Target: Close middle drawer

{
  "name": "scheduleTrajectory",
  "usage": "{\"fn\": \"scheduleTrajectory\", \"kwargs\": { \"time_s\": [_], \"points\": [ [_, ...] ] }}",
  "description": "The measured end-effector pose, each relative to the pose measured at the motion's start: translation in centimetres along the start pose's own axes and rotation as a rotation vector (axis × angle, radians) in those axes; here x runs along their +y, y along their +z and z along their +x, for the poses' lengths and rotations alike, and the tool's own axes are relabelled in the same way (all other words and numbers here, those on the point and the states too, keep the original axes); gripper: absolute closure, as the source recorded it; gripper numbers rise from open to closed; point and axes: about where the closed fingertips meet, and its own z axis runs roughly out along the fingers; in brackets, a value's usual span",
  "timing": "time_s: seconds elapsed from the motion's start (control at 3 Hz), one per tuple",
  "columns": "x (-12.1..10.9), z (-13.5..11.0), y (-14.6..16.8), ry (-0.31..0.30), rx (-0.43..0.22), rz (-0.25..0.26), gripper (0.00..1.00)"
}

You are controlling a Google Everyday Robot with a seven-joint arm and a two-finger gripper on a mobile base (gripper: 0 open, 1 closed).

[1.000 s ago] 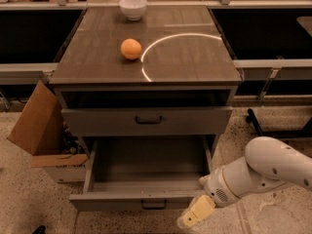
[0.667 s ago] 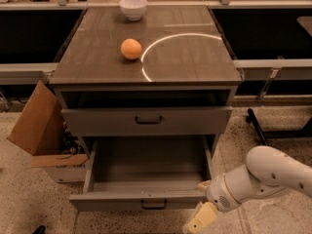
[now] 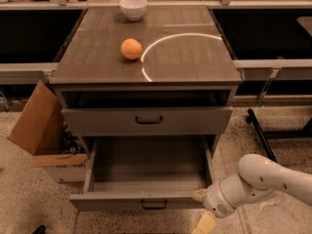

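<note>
The middle drawer (image 3: 146, 201) is pulled far out of the grey cabinet. Its deep tray is empty and its low front carries a small dark centre handle (image 3: 154, 205). My gripper (image 3: 201, 210) is at the lower right, at the right end of the drawer's front. It is open, with one cream fingertip (image 3: 198, 194) at the front's top edge and the other (image 3: 205, 224) lower, in front of the panel. The white arm (image 3: 263, 179) reaches in from the right.
The taller top drawer (image 3: 146, 121) stands slightly out, with a dark gap above it. An orange (image 3: 131, 48) and a white bowl (image 3: 133, 7) sit on the cabinet top. An open cardboard box (image 3: 39, 126) stands at the left. A black frame leg (image 3: 261, 133) lies on the floor at the right.
My gripper has moved down to the right end of the drawer's front. The drawer has not visibly moved.
</note>
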Motion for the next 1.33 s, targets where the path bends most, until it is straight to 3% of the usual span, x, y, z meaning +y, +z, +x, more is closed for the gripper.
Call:
{"fn": "scheduleTrajectory", "kwargs": {
  "time_s": [0.67,1.0,1.33],
  "points": [
    [-0.9,2.4,2.3,-0.029,0.054,-0.058,0.00],
    [-1.8,3.1,3.5,-0.017,0.064,-0.040,0.15],
    [-3.5,2.7,4.3,0.004,0.009,0.041,0.39]
  ]
}}
